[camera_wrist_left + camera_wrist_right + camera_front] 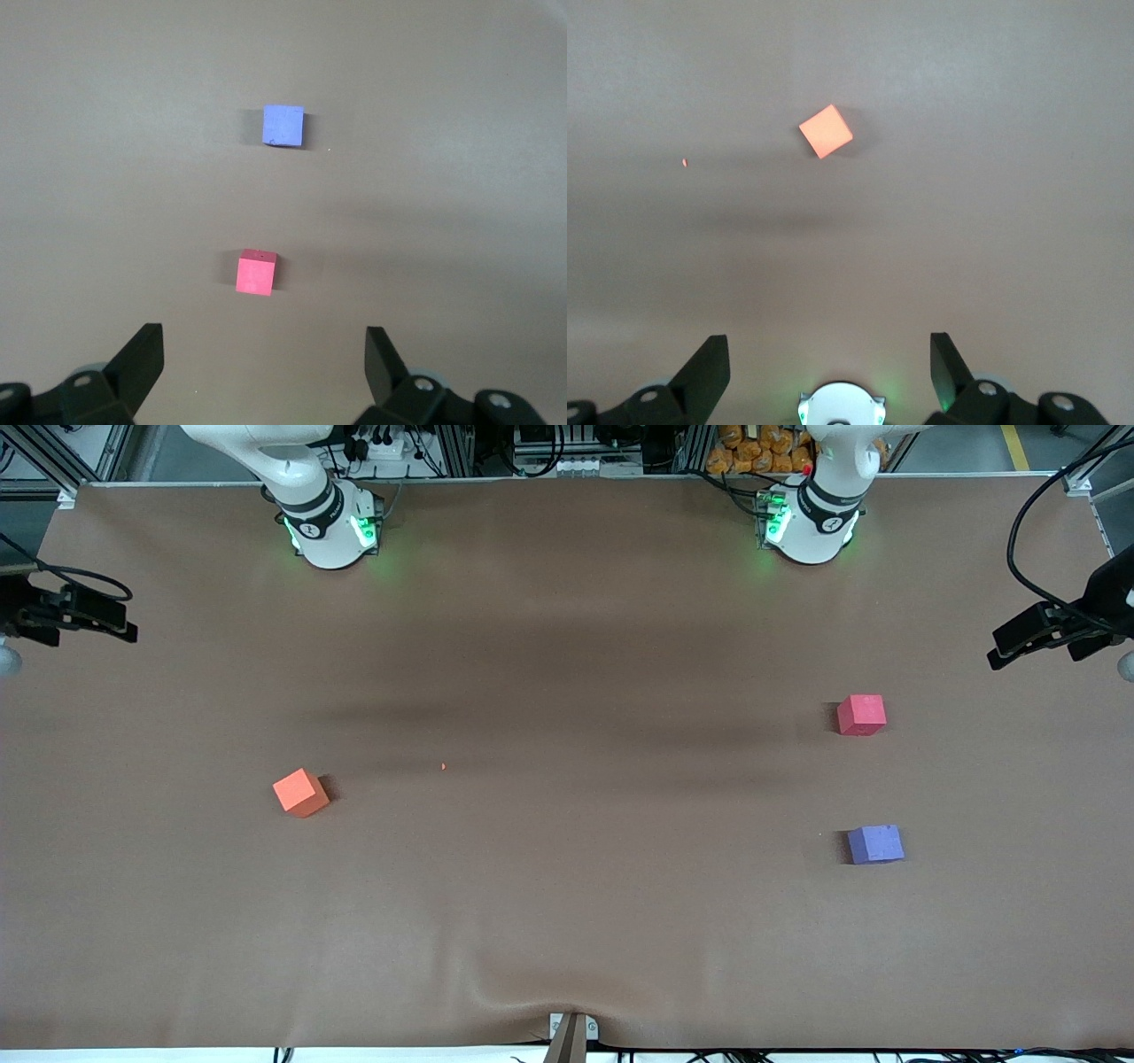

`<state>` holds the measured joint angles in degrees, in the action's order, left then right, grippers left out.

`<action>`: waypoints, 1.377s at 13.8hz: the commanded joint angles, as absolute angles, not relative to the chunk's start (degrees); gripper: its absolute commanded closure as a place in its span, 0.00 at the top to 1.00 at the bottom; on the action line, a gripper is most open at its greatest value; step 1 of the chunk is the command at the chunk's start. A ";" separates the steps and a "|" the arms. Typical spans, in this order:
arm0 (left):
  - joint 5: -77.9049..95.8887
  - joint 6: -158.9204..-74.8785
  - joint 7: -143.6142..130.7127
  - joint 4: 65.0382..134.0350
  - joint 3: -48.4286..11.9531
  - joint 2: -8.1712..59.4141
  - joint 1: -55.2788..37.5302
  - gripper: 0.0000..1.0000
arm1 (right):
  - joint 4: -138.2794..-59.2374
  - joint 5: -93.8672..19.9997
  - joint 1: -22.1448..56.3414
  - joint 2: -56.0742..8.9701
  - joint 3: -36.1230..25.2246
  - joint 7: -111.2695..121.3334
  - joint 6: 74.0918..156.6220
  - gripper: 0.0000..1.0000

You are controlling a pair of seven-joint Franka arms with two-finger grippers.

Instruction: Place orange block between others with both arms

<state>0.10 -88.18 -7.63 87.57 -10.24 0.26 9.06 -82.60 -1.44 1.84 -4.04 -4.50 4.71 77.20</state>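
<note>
The orange block (300, 792) (826, 131) lies alone on the brown table toward the right arm's end. Toward the left arm's end sit the others: a red-pink cube (861, 715) (256, 271) and, nearer the front camera, a purple-blue cube (875, 844) (283, 126), with a bare gap between them. In its wrist view my left gripper (264, 354) hangs high above the table, open and empty, with the red-pink cube ahead of it. My right gripper (829, 359) is likewise open and empty, high over its own end of the table. Both grippers show in the front view.
The two green-lit arm bases (332, 527) (811, 522) stand at the table's edge farthest from the front camera. My black grippers (75, 615) (1054, 629) reach in over both ends of the table. A tiny orange crumb (443, 766) lies mid-table.
</note>
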 commanded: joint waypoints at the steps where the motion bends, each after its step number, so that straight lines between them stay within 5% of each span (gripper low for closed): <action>1: 0.88 -87.19 -5.89 87.19 -10.37 0.35 9.40 1.00 | -84.28 -2.02 4.65 -7.19 -4.66 5.88 82.68 1.00; 6: 0.88 -87.19 -5.98 87.19 -10.46 0.88 9.40 1.00 | -84.72 -2.02 5.36 -18.43 -4.66 11.07 94.02 1.00; 11: 0.79 -87.54 -6.06 87.28 -10.63 1.67 9.14 1.00 | -94.21 -2.11 4.57 -25.21 -4.57 18.98 112.56 1.00; 19: 0.79 -88.07 -6.06 87.28 -10.72 2.90 8.96 1.00 | -94.83 -7.29 3.34 -36.12 -3.25 28.65 117.77 1.00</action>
<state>0.11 -87.98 -7.58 87.79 -10.64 2.58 8.88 -94.80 -6.16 4.60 -35.29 -4.21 26.30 117.22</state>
